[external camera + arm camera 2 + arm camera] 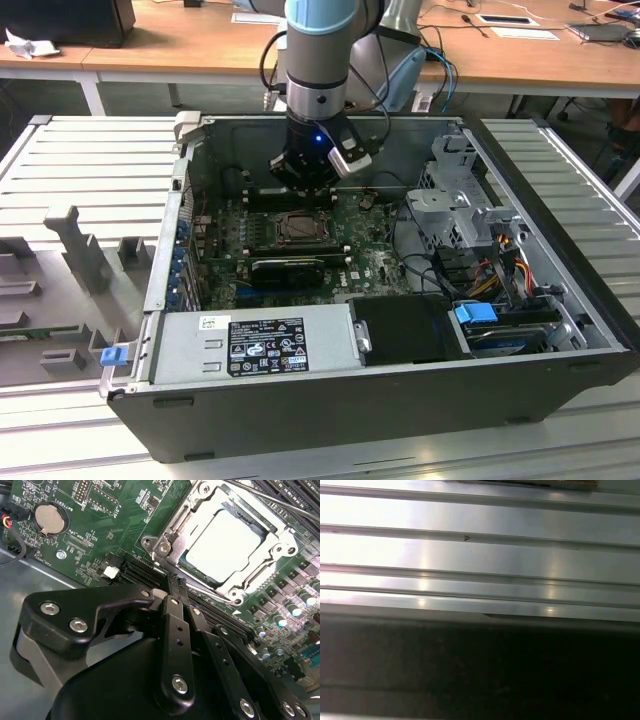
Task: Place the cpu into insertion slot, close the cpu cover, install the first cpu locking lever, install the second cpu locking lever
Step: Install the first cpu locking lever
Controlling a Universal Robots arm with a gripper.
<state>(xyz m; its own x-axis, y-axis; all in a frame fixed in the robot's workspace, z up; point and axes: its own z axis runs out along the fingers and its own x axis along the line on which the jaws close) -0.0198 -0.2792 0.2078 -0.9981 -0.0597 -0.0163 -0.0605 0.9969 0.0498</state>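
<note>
Inside the case (400,420), I see the cpu (223,545) seated in the slot (165,544) under the closed cover (197,502); my end effector (176,586), fingers pressed together, hovers just beside it.

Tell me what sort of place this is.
Probably a robotics lab or workshop bench: an open computer case lies on a ribbed metal table, a robot arm reaches into it, and wooden desks with cables stand behind.
</note>
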